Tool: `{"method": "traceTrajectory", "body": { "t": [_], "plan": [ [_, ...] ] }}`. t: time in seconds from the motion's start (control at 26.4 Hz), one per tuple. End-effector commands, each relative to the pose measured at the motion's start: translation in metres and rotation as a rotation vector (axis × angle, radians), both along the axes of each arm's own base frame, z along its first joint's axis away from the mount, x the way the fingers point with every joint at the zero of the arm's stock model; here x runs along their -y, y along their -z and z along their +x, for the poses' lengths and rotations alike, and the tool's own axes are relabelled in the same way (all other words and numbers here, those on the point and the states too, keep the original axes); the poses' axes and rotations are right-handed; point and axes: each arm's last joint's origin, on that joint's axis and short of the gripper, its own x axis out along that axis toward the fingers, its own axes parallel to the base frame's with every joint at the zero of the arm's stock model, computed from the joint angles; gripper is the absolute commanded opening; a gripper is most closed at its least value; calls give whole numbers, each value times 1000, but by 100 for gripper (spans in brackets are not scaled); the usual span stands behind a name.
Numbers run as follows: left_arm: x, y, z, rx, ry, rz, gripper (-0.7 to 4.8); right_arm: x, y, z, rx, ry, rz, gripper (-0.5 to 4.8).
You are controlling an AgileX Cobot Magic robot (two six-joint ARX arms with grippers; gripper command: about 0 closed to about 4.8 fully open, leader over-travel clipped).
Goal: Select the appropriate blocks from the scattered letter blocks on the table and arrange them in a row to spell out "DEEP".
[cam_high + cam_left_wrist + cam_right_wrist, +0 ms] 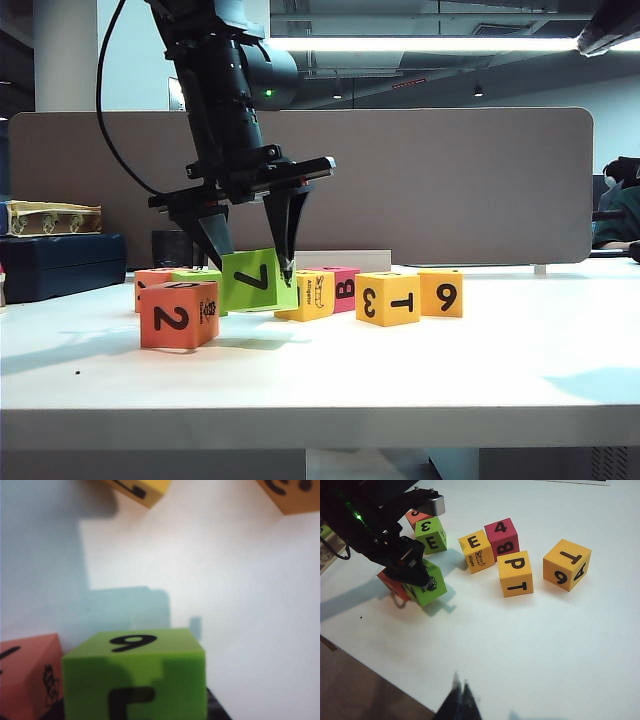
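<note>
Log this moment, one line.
left gripper: holds tilted lime-green 7 block beside salmon 2 block | right gripper: shut, idle, away from blocks

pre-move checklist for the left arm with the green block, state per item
1. Left gripper shut on the lime-green 7 block: ok, fingers flank it.
2. Block clear of the table: cannot tell; it is tilted, low, with a shadow beneath.
3. Clearance to the salmon 2 block: not ok, the two sit nearly touching in the left wrist view.
4. Other row blocks visible: ok; alligator block shows E on top, 3 block shows P.
5. Right gripper out of the way: ok, shut, hovering at the near table edge, away from the blocks.
</note>
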Motion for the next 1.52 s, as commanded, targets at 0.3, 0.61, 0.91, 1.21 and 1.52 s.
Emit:
{"method": "traceTrajectory", "body": {
  "t": [0.3,0.61,0.91,1.21,1.52],
  "plan": [
    [3,13,1,-40,-12,24,267,0,-3,0,23,-1,4,-5],
    [7,15,-1,-49,-14,26,267,0,-3,0,23,0,4,-5],
    [8,22,1,-69,-14,32,283,0,-3,0,23,-1,4,-6],
    [8,22,-1,-83,-13,34,343,0,-3,0,23,-1,4,-5],
    [10,3,2,-74,11,3,344,0,-3,0,23,-1,4,-5]
  ]
}}
